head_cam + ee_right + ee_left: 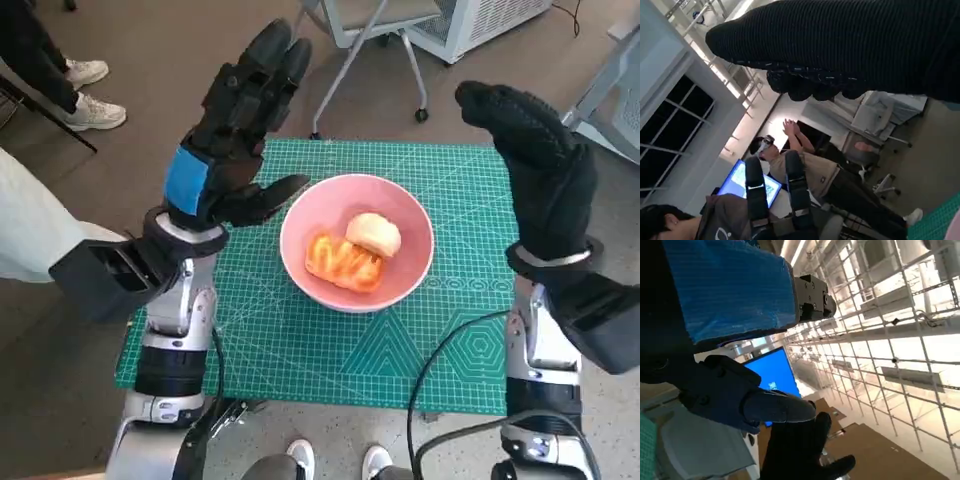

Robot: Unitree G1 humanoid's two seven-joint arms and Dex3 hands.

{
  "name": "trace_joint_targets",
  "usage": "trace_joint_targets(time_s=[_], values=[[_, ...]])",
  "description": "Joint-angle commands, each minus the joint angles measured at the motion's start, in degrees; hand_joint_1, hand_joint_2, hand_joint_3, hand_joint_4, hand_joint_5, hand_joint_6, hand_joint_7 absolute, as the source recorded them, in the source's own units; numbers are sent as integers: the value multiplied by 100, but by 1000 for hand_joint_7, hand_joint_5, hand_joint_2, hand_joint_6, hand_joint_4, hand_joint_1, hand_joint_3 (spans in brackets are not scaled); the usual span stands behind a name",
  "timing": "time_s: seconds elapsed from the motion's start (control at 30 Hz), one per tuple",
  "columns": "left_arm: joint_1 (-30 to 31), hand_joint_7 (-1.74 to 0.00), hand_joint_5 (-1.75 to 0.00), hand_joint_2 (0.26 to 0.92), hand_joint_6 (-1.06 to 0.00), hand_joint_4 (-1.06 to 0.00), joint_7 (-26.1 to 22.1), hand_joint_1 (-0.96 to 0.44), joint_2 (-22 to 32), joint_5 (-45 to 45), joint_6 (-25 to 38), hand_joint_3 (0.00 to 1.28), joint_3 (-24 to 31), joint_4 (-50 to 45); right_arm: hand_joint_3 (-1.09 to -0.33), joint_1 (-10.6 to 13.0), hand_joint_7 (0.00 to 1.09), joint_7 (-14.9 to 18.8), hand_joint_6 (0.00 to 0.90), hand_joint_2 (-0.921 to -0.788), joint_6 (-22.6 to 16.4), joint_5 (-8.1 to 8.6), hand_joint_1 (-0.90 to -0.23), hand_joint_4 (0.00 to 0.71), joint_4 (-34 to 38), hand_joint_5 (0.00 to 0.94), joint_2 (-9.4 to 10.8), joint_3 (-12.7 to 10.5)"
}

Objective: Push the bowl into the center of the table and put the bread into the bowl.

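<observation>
on the green cutting mat covering the tabletop, a pink bowl sits about mid-mat — two bread pieces inside. left hand and right hand raised either side, fingers spread, holding nothing.

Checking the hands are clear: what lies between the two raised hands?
In the head view, the pink bowl with the bread inside sits on the green mat between the left hand and right hand.

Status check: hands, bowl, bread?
Left hand and right hand raised, both empty. Pink bowl mid-mat, two bread pieces inside. Nothing in the way.
</observation>
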Motion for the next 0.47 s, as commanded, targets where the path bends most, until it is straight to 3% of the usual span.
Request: trace_joint_targets(time_s=[0.03,0.47], values=[[100,-414,-7,921,0,-146,-47,-622,-41,-41,-36,370,3,-92,-781,-1,474,-42,59,-921,140,-48,-697,177,9,0,-16,48],[200,-395,-3,921,1,-140,14,-611,-149,-6,-63,368,0,-201,-772,-4,474,-112,57,-921,278,-134,-704,175,-103,1,-96,37]])
